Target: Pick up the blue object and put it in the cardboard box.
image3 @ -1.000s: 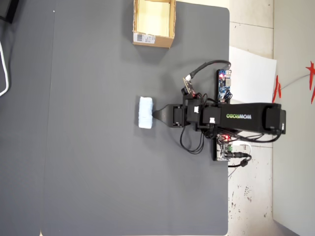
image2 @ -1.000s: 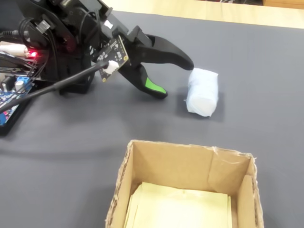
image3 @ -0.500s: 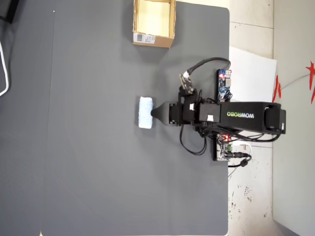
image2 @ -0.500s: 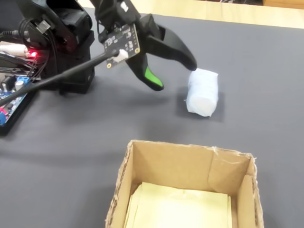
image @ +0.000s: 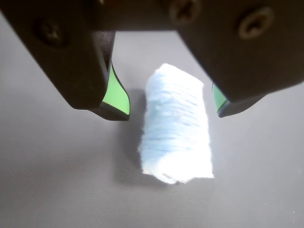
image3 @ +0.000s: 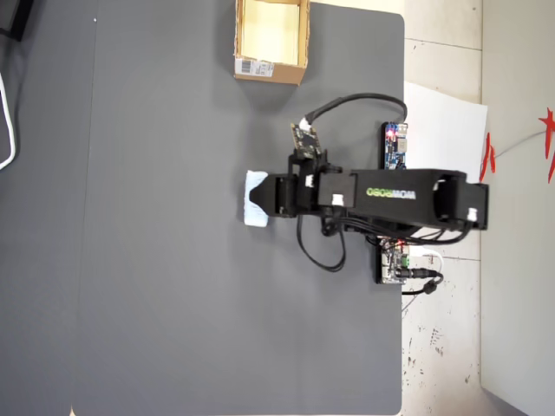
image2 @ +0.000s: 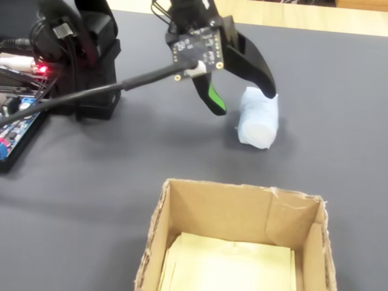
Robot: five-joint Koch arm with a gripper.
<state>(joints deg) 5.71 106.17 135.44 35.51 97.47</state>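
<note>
Nearest me, in the fixed view, the cardboard box (image2: 233, 242) stands open-topped with a pale yellowish sheet lying in its bottom. Nothing else is inside that I can see.

Beyond it the blue object (image2: 259, 118) lies on the dark grey bench (image2: 91, 200), well apart from the box. The claw (image2: 242, 103) hangs over it, jaws spread wide. One green-padded finger sits just beside the block on the arm's side; the other reaches over its top. In the wrist view the claw (image: 173, 107) brackets the block (image: 176, 130) with a clear gap on each side — nothing gripped yet. The block lies at a slight slant between the green pads (image: 116, 92).

Step in hand, as I judge it: lowering onto the block before closing. To do it well, drop until the pads are level with the block's middle, then close slowly. It looks soft, so a light squeeze should do — too much may deform it. The slant may call for a small wrist turn first.

Farther back, the arm's base and a board with a red light (image2: 41, 70).

Writing: from overhead the arm's link carries lettering that reads roughly "WOWROBO" (image3: 387, 193). The box (image3: 270, 39) shows a white barcode label (image3: 257, 67), too small to read.
</note>
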